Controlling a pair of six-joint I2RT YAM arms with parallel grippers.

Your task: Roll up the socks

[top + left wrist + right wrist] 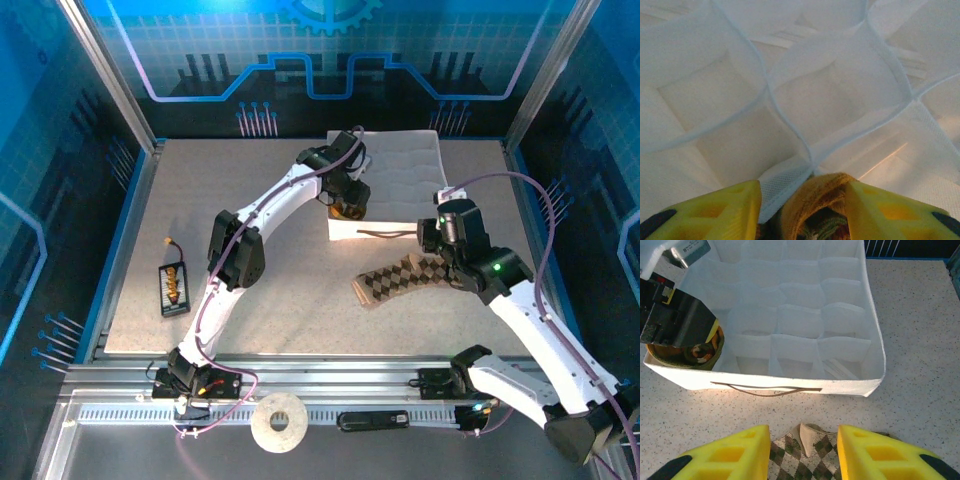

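The olive-green and orange sock (815, 197), rolled into a bundle, sits in the near-left corner cell of the white divided box (790, 384). My left gripper (802, 194) is closing on it, with a mesh divider (780, 187) against the left finger. From above, this gripper (347, 205) reaches down into that corner, and the roll (692, 354) lies under it. The brown-and-beige argyle sock (395, 278) lies flat on the table in front of the box. My right gripper (802, 440) hovers part open well above its end (807, 457), which has a small beige fold.
The box (400, 165) has several empty cells and a brown strap handle (765, 391) on its near wall. A black pack with orange wires (173, 285) lies at the table's left. A white tape roll (279, 422) rests on the front rail.
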